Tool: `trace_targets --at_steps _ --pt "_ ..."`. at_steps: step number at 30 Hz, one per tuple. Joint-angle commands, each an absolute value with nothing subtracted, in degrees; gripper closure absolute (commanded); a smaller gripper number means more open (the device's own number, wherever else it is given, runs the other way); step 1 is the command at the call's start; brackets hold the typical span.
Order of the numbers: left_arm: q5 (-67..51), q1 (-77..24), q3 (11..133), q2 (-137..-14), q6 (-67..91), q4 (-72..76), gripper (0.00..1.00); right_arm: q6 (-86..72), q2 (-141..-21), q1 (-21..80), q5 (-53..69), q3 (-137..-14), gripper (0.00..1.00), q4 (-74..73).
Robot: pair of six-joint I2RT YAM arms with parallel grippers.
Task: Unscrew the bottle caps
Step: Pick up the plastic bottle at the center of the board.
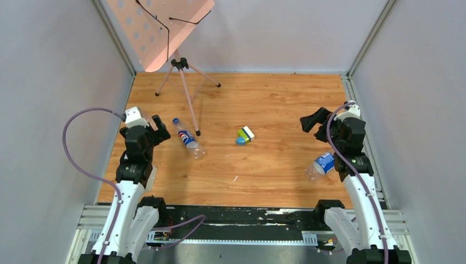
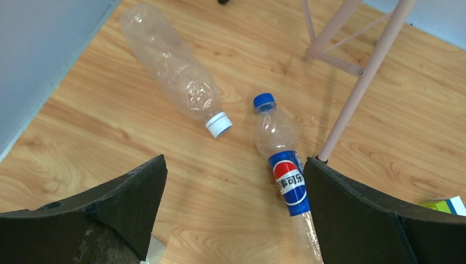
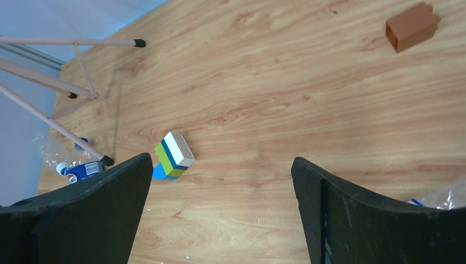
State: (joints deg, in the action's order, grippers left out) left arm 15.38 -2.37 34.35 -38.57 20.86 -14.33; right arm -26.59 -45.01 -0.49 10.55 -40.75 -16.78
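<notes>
A robotics lab test cell is seen here: a wood-grain tabletop (image 1: 264, 170) is walled in by plain grey panels (image 1: 55, 82) on aluminium framing (image 1: 370, 38). A mounting rail (image 1: 247, 219) is bolted behind the left gripper (image 1: 160, 129) and right gripper (image 1: 313, 120), and a pink music stand (image 1: 156, 33) is parked beyond the left one.

The near bottle (image 2: 288, 181) lies on the table (image 2: 110, 137) just ahead of the left gripper (image 2: 235, 160), by its right finger, with its cap (image 2: 264, 102) pointing away. The far bottle (image 2: 170, 66) lies ahead to the left. The toy blocks (image 3: 174, 155) sit ahead-left of the right gripper (image 3: 221, 159), the cube (image 3: 412, 26) sits far ahead-right, and a third bottle (image 3: 445, 195) lies beside its right finger.
</notes>
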Motion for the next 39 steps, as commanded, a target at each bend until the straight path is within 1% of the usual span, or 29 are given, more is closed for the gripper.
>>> trace_targets --at_steps 1,4,6,7,10,13,15,18,22,27,33,39 --pt "16.68 -1.97 33.37 -36.97 25.03 -15.25 0.0 -32.7 -44.13 -0.31 8.64 -38.64 0.0 -16.88" --pt "16.46 -2.0 33.59 -35.37 27.43 -17.38 0.0 -31.2 -42.25 -0.3 10.71 -37.39 0.0 -17.69" --pt "15.98 -2.01 34.42 -34.58 28.54 -19.54 0.0 -36.31 -40.86 -0.29 7.32 -36.02 0.0 -17.98" --pt "15.97 -1.97 35.08 -34.26 29.9 -20.36 0.0 -37.71 -40.15 -0.29 7.64 -35.5 0.0 -18.03" --pt "17.25 -1.96 36.31 -33.53 32.92 -24.54 0.0 -35.57 -40.02 -0.3 13.35 -35.09 0.0 -17.85" --pt "15.85 -1.96 36.41 -31.71 32.39 -25.43 0.0 -37.33 -41.0 -0.29 14.02 -34.9 0.0 -18.51" --pt "14.09 -1.99 35.93 -30.41 32.61 -24.61 0.0 -39.4 -41.8 -0.29 11.68 -35.11 0.0 -19.84" --pt "7.99 -1.98 34.78 -29.09 31.62 -22.47 0.0 -40.07 -43.12 -0.26 9.15 -35.68 0.0 -21.33" --pt "4.28 -2.0 35.02 -29.29 31.39 -22.31 0.0 -40.26 -44.4 -0.35 6.08 -37.16 0.0 -23.59" --pt "0.92 -2.02 35.59 -30.87 30.59 -23.7 0.0 -40.29 -45.76 -0.27 5.11 -38.63 0.0 -25.15" --pt "-3.56 -2.02 33.62 -29.06 32.53 -22.27 0.0 -38.4 -48.18 -0.29 8.77 -39.65 0.0 -25.34" --pt "-7.59 -1.94 32.67 -29.95 33.24 -22.06 0.0 -38.31 -50.73 -0.26 11.78 -40.49 0.0 -25.95"
